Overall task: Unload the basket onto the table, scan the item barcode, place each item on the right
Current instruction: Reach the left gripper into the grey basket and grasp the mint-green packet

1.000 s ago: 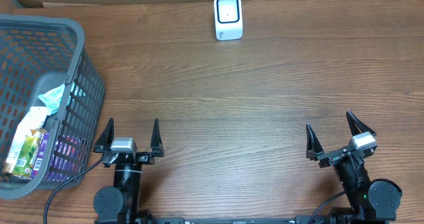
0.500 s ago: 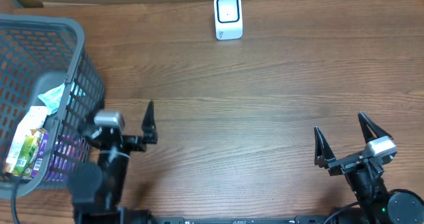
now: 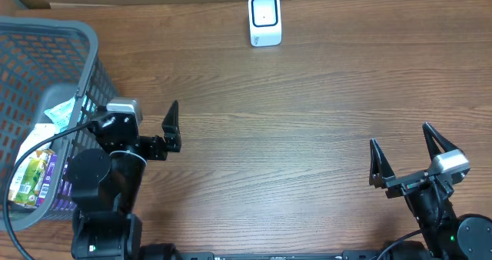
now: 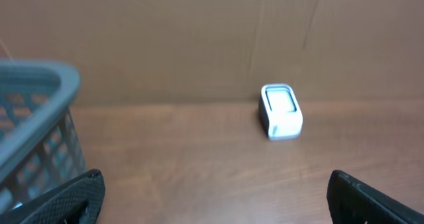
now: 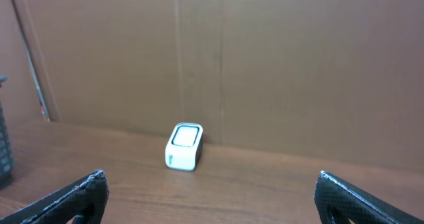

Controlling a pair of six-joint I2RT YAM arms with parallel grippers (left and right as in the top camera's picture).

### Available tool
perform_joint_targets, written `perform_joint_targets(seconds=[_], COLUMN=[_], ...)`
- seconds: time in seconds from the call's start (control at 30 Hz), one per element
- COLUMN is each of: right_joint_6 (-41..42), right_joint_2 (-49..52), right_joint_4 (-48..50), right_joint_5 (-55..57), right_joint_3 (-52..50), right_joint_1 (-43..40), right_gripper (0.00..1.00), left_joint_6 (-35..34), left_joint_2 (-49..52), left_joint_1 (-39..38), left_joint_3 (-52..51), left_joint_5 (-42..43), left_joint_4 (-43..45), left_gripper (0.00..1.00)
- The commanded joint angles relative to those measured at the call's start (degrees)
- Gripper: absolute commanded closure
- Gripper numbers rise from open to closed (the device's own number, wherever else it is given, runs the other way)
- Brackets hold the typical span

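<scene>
Near the cardboard wall (image 5: 278,58), a scanner (image 3: 265,19) sits on the wood table (image 3: 307,121)

Grey basket (image 3: 108,98), white scanner (image 3: 264,19), woodgrain table (image 3: 307,121), possibly green packet (image 3: 27,175)

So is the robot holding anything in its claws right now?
No, nothing. The left gripper and right gripper are both open and empty; the items lie in the basket.

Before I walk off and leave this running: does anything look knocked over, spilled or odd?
Nothing stands out. The scanner stands upright on the table, the packets lie inside the basket, and the left claw and right claw are open and empty.
</scene>
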Motion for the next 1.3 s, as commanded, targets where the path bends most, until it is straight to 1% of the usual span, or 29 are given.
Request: perform_joint_targets(seconds=[0.0, 0.1, 0.17, 0.27, 0.4, 0.47, 0.57, 0.6, 0.67, 0.7, 0.77, 0.8, 0.9, 0.97, 1.0, 1.1, 1.17, 1.27], right_joint_6=[-0.2, -0.2, -0.2, 0.0, 0.0, 0.0, 0.0, 0.0, 0.0, 0.0, 0.0, 0.0, 0.0, 0.0, 0.0, 0.0, 0.0, 0.0], right_joint_2=[0.1, 0.1, 0.1, 0.1, 0.1, 0.9, 2.2, 3.2, 4.2, 4.8, 4.9, 4.9, 4.9, 4.9, 4.9, 4.9, 4.9, 4.9], right_joint_4=[-2.2, -3.8, -3.9, -4.5, -4.6, -5.1, -6.4, -6.8, -6.8, -6.8, -6.9, -7.0, -7.6, -8.9, -9.7, -12.0, -13.5, -16.0], right_joint_5=[1.4, 1.4, 1.9, 1.7, 1.7, 1.8, 1.8, 1.8, 1.8, 1.8, 1.8, 1.8, 1.8, 1.8, 1.8, 1.8, 1.8, 1.8], right_joint_3=[1.3, 1.3, 1.3, 1.3, 1.4, 1.4, 1.4, 1.4, 1.4, 1.4, 1.4, 1.4, 1.4, 1.4, 1.4, 1.3, 1.3, 1.3], right_joint_1=[-0.1, -0.1, -0.1, -0.1, -0.1, -0.1, -0.1, -0.1, -0.1, -0.1, -0.1, -0.1, -0.1, -0.1, -0.1, -0.1, -0.1, -0.1], right_gripper=[0.0, 0.0, 0.0, 0.0, 0.0, 0.0, 0.0, 0.0, 0.0, 0.0, 0.0, 0.0, 0.0, 0.0, 0.0, 0.0, 0.0, 0.0], left_joint_6=[-0.3, -0.3, -0.3, -0.3, -0.3, 0.1, 0.1, 0.1, 0.1, 0.1, 0.0, 0.0, -3.8, -4.7, -4.7, -4.7, -4.8, -5.3], left_joint_2=[-0.1, 0.0, 0.0, 0.0, 2.9, 8.3, 13.3, 17.0, 21.1, 25.3, 29.3, 30.9, 36.5, 38.8, 40.1, 44.1, 46.8, 51.8], left_joint_1=[-0.1, -0.1, -0.1, -0.1, -0.1, -0.1, -0.1, 0.0, 0.5, 2.0, 4.6, 6.2, 16.1, 22.8, 26.7, 34.5, 37.7, 40.8], left_joint_3=[1.2, 1.2, 1.2, 1.9, 7.2, 17.0, 26.4, 33.5, 41.4, 48.9, 55.5, 58.4, 66.3, 67.8, 67.8, 67.8, 67.8, 67.8], left_joint_5=[1.0, 0.0, -1.4, -1.0, -1.0, -1.7, -2.8, -4.3, -6.7, -8.9, -10.6, -10.7, -9.1, -4.5, -0.7, 5.3, 6.6, 6.4], left_joint_4=[-5.1, -7.6, -7.5, -6.0, -7.2, -12.6, -18.9, -24.3, -30.6, -37.1, -42.4, -44.4, -48.0, -47.6, -47.1, -47.1, -47.3, -49.5], left_gripper=[0.0, 0.01, 0.0, 0.0, 0.0, 0.0, 0.0, 0.0, 0.0, 0.0, 0.0, 0.0, 0.0, 0.01, 0.0, 0.0, 0.01, 0.0])
